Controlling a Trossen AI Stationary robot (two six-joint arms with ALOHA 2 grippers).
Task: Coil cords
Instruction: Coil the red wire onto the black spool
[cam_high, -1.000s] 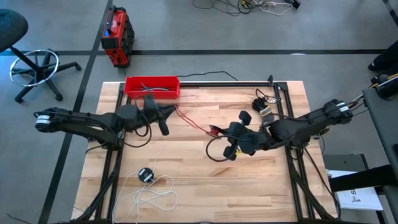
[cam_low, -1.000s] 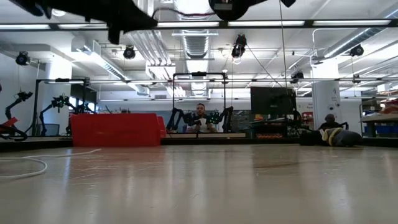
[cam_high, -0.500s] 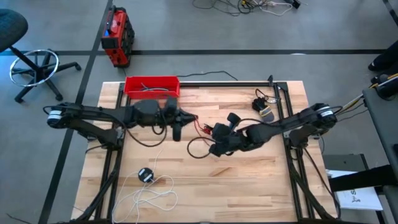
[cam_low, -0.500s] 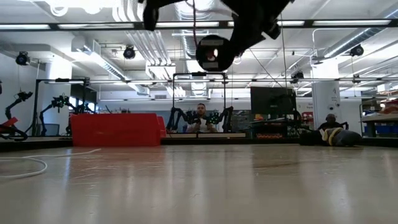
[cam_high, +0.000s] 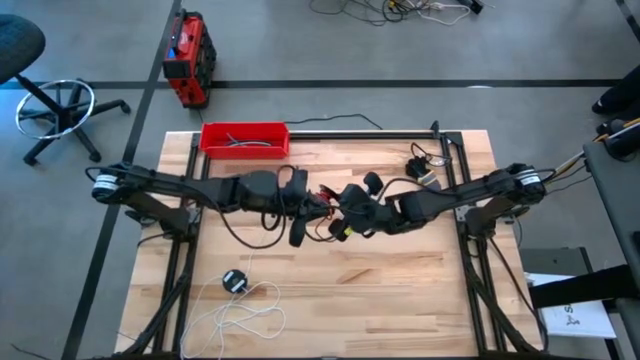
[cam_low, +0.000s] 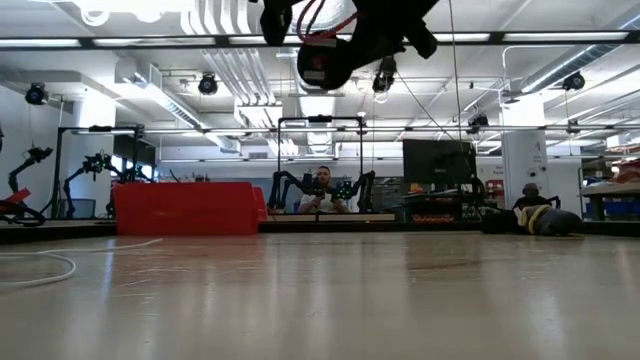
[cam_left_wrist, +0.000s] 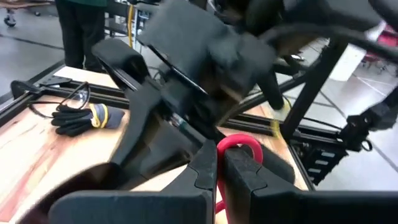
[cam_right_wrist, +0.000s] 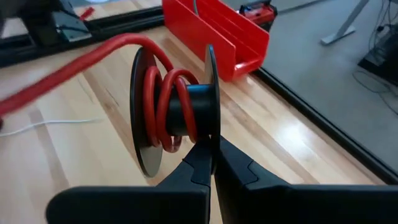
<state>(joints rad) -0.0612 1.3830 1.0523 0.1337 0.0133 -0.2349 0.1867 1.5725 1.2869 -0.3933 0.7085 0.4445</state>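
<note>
**Red cord half wound, arms meeting at mid-table**

Here the right gripper (cam_right_wrist: 211, 163) is clamped on the rim of a black spool (cam_right_wrist: 177, 112) with several turns of the red cord (cam_right_wrist: 163, 99) around its hub. The left gripper (cam_left_wrist: 219, 163) sits just left of it, fingers pinched on a loop of that cord. The spool's axis lies level, so further winding likely falls to the left arm. The white cord (cam_high: 245, 310) lies loose at the near left of the table (cam_high: 420, 300).
</note>
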